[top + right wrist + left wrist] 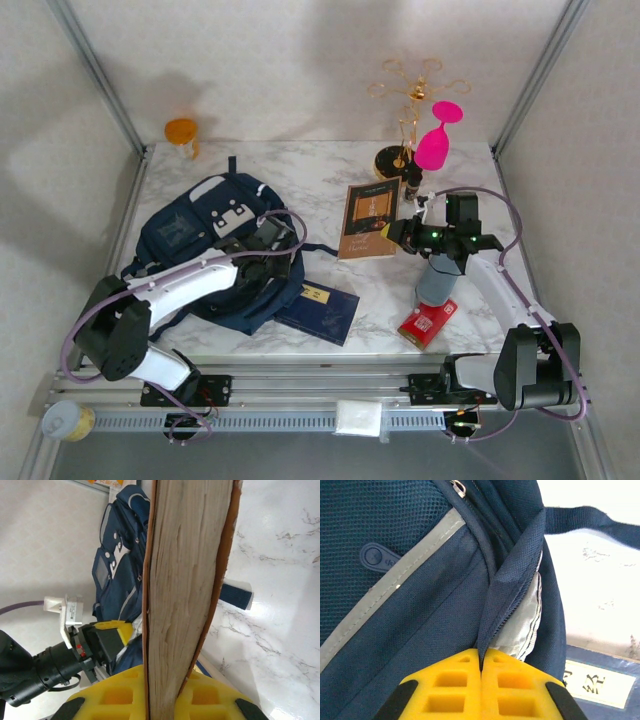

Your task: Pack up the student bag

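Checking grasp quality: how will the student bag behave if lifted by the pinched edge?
Probably floppy: the student bag is soft fabric, creased where the left tool pinches its zipper edge. Likely only that flap rises while the body sags.

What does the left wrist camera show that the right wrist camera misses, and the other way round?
Left wrist view adds a close-up: the left gripper shut on the edge of the bag opening, beside its grey stripe and pale lining. Right wrist view adds the right gripper shut on a brown book, seen edge-on, with the left arm beyond. Both share the bag and the marble table.
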You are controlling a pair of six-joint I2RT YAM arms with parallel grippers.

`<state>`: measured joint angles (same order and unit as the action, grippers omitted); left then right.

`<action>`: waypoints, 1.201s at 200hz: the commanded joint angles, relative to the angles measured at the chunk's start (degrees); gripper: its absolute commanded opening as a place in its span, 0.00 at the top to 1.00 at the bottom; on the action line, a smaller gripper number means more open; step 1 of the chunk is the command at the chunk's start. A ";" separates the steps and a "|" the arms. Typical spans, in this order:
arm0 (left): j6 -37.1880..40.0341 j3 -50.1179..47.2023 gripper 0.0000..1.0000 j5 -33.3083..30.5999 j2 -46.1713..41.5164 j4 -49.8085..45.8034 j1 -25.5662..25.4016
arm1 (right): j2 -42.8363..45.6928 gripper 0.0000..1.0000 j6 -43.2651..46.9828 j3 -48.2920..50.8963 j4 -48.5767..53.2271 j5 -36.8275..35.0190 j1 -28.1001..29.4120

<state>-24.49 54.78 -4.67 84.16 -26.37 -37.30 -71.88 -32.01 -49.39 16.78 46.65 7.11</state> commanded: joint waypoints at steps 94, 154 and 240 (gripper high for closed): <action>7.41 31.53 1.00 -14.05 -4.28 -16.00 5.56 | -2.65 1.00 -12.62 0.75 -17.33 6.11 22.26; 7.45 38.37 1.00 -13.15 -1.94 -16.35 5.83 | -23.65 1.00 -19.15 -11.30 -30.51 2.74 36.59; 4.72 38.71 1.00 -15.39 -2.31 -16.41 7.59 | -57.87 0.74 -9.17 -47.49 -14.82 -3.22 39.03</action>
<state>-18.06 90.65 -16.60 83.31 -46.63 -30.85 -126.43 -48.71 -88.92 -5.41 46.00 45.91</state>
